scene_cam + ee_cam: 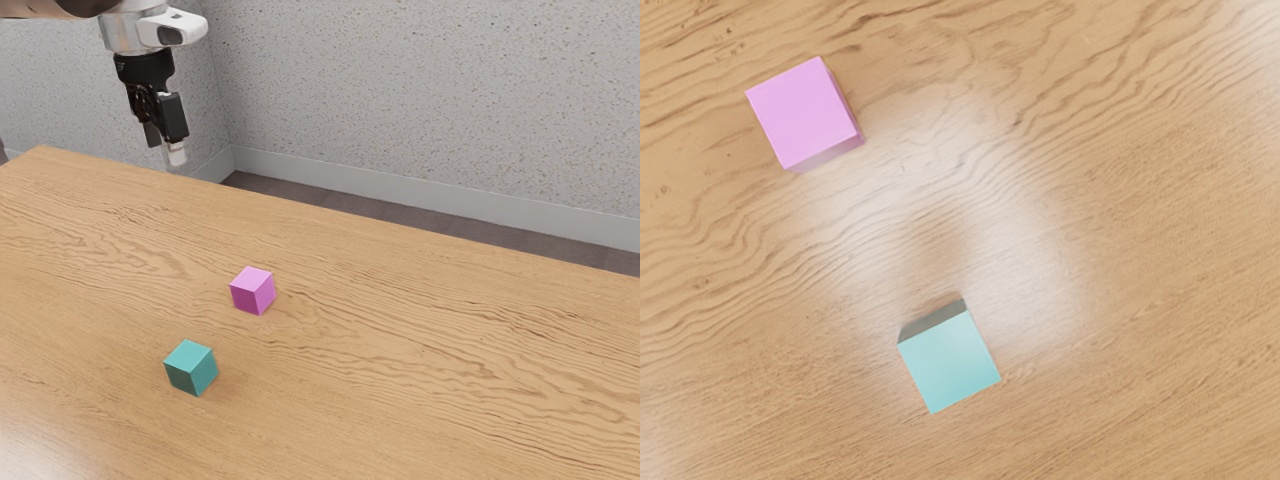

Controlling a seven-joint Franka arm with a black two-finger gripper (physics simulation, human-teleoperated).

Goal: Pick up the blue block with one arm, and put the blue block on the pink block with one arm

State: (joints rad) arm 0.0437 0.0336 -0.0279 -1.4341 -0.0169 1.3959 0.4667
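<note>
Blue block (191, 367), more teal really, sits on the wooden table (450, 330) near the pink block (252, 290), not touching; the wrist view looks down on both tops, the exterior view has the gripper (165, 140) hanging high, well apart from both, can't tell if its jaws are open.

Two blocks rest on the table (450, 360), near each other but not touching; the nearer block (191, 367) sits in the lower left of the exterior frame; the farther block (252, 290) lies behind it and slightly right, toward the frame's middle; the gripper (165, 150) hangs in the upper left, above the table's far edge, well apart from both.
</note>
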